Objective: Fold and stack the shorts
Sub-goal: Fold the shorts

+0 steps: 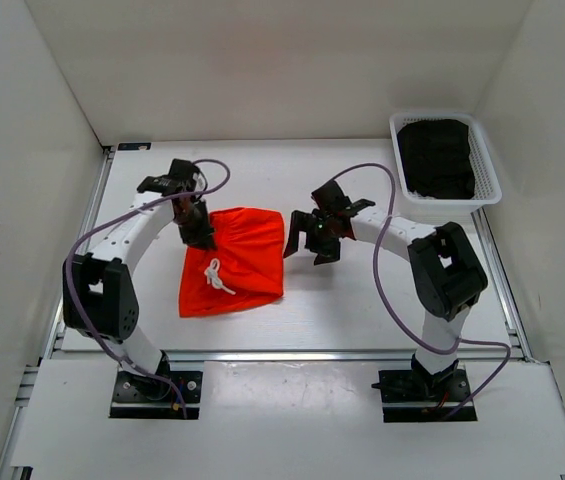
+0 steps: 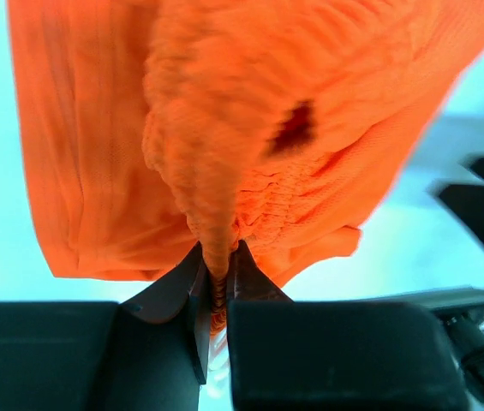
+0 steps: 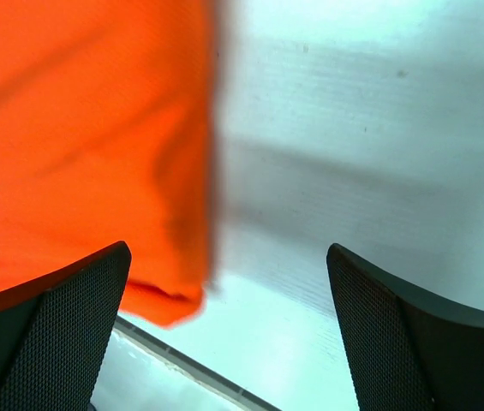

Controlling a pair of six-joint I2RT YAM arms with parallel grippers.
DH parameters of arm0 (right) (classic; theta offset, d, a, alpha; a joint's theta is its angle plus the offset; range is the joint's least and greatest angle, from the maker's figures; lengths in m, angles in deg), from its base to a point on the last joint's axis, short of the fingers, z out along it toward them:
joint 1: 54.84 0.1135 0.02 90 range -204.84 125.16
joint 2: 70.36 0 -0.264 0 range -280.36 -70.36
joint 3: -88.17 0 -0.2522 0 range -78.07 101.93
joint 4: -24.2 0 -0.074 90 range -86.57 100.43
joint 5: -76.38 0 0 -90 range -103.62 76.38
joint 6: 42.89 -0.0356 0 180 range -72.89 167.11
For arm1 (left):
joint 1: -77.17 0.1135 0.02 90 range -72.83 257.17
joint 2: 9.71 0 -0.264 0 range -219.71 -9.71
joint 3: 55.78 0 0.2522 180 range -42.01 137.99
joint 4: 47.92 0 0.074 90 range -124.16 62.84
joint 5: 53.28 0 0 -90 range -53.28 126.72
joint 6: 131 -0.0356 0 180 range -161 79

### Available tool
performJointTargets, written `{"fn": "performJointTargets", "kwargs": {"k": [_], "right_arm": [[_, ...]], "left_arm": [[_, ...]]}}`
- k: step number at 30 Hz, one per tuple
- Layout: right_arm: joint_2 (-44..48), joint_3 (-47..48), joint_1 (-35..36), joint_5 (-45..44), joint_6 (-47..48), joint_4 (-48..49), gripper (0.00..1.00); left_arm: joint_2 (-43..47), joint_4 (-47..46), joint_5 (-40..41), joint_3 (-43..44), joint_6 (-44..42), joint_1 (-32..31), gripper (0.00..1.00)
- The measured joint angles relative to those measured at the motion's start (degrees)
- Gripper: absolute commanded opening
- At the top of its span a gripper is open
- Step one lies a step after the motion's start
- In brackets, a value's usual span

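The orange-red shorts [image 1: 238, 260] lie folded on the white table, left of centre, with the knotted white drawstring [image 1: 216, 276] on top. My left gripper [image 1: 199, 231] is shut on the gathered waistband at the shorts' far left corner; in the left wrist view the fabric [image 2: 224, 137] is pinched between the jaws [image 2: 218, 265]. My right gripper [image 1: 312, 240] is open and empty, just past the shorts' right edge. In the right wrist view the shorts [image 3: 79, 128] fill the left half, and the open fingers [image 3: 62, 334] frame bare table.
A white mesh basket [image 1: 492, 175] with dark folded clothes [image 1: 439, 158] stands at the back right. White walls enclose the table on the left, right and back. A metal rail [image 1: 282, 354] runs along the table's near edge.
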Motion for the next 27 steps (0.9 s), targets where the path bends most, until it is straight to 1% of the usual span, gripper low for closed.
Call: {"fn": "performJointTargets", "kwargs": {"k": [2,4,7,9,10,12,13,14,16,17,20,22,24,27], "right_arm": [[-0.72,0.28,0.46,-0.09,0.33,-0.44,1.0],[-2.45,0.85,0.98,0.33,0.68,-0.13,1.0],[-4.61,1.36,1.73,2.8,0.9,1.86,0.99],[-5.31,1.36,2.78,4.96,0.98,4.55,0.99],[-5.7,1.49,3.41,6.12,0.96,5.55,0.96],[-7.28,2.67,5.27,8.02,1.14,7.37,0.85],[-8.52,3.82,6.27,8.92,1.07,7.89,0.76],[-9.94,5.25,7.21,9.46,1.05,8.48,0.53],[-12.37,7.02,8.76,9.88,0.76,10.08,0.13],[-13.18,7.13,9.4,9.84,-0.2,10.64,0.0],[-13.14,5.49,9.55,7.89,-3.76,11.04,0.0],[-10.43,1.9,8.7,5.66,-5.29,12.24,0.0],[-5.79,-2.14,7.39,1.75,-5.92,10.86,0.0],[0.96,-4.85,5.99,-4.07,-5.29,5.97,0.0]], "left_arm": [[-0.02,-0.94,0.09,-4.09,0.0,2.67,0.1],[-2.95,-1.86,0.22,-7.26,0.0,4.72,0.1],[-8.55,-3.45,1.38,-9.88,0.31,6.38,0.1],[-10.38,-3.8,1.6,-10.27,0.46,6.75,0.1],[-10.47,-3.78,1.64,-10.32,0.48,6.84,0.1],[-10.08,-4.17,1.66,-10.32,0.48,6.84,0.1],[-9.97,-4.35,1.7,-10.32,0.48,6.84,0.1],[-9.92,-4.46,1.77,-10.32,0.48,6.84,0.1],[-9.86,-4.59,1.84,-10.29,0.46,6.84,0.1],[-9.81,-4.57,1.86,-10.27,0.44,6.84,0.1],[-9.77,-4.33,2.19,-9.55,0.22,6.05,0.1],[-9.77,-3.87,2.49,-8.15,0.42,4.15,0.1],[-9.77,-3.26,2.38,-6.14,0.94,0.55,0.1],[-9.03,-2.99,2.05,-3.28,1.95,-4.9,0.1]]}}
